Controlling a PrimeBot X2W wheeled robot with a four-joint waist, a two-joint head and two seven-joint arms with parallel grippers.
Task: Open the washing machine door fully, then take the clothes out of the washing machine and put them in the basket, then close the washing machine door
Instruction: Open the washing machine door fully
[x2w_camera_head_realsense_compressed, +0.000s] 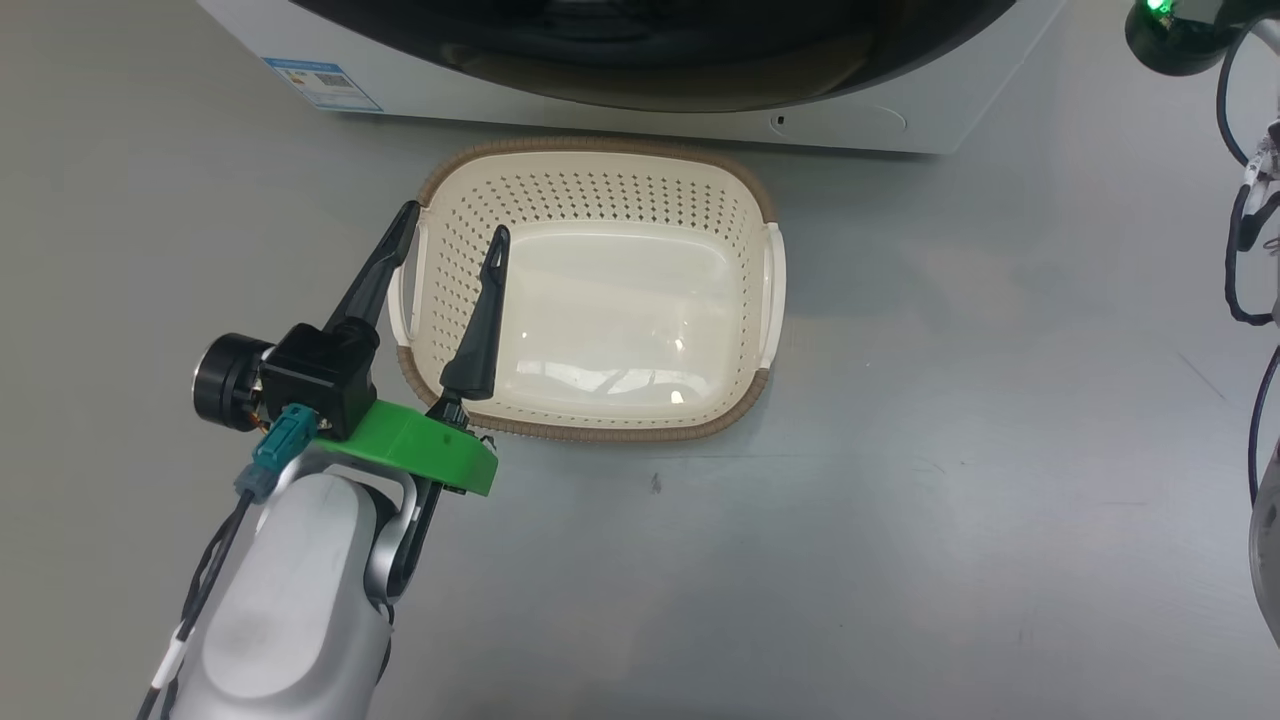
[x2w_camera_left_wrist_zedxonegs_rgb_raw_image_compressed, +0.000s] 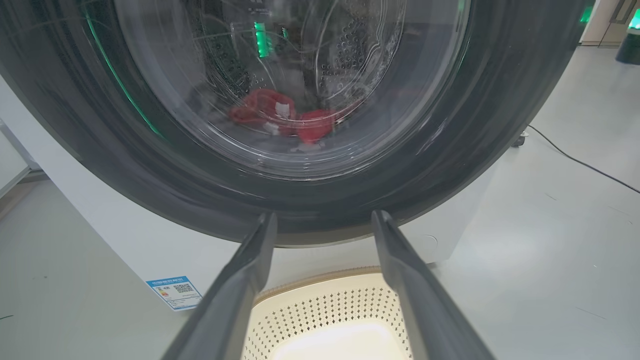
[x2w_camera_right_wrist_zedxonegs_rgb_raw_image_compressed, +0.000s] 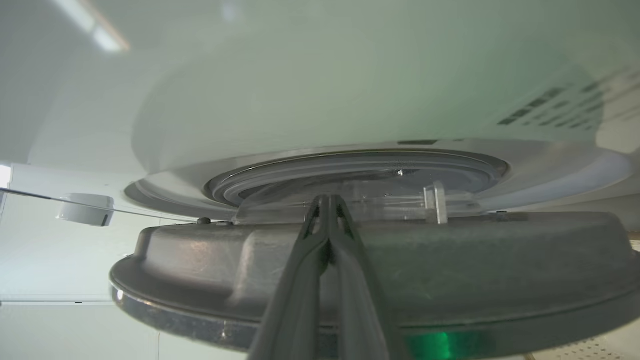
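Closest in, the left pincer (x2w_camera_head_realsense_compressed: 454, 222) hangs with its two fingers spread wide and nothing between them. In the head view it straddles the left wall of the basket (x2w_camera_head_realsense_compressed: 590, 148). And the basket — sitting on the grey floor (x2w_camera_head_realsense_compressed: 900, 450) just in front of the washing machine (x2w_camera_head_realsense_compressed: 900, 120) — is bare, not a stitch in it. So the unloading hasn't begun.

Further back, the washing machine door (x2w_camera_left_wrist_zedxonegs_rgb_raw_image_compressed: 150, 165) looms large in the left wrist view, glossy black rim around the glass. Through that glass you can see the clothes (x2w_camera_left_wrist_zedxonegs_rgb_raw_image_compressed: 280, 117), red with a flash of white, lying low in the drum. All of them are in there, as far as I can make out.

Now the interesting bit: the right pincer (x2w_camera_right_wrist_zedxonegs_rgb_raw_image_compressed: 327, 200), fingers pressed together and gripping nothing, lies across the grey inner face of the door with its tips at the clear bowl. That view shows a gap between the door and the white front of the machine, so I'd call the door ajar (how wide, I can't tell from here) — step one under way, not finished.

Left to do, by my reckoning: swing the door fully open, lift the clothes out and into the basket, then shut the door.
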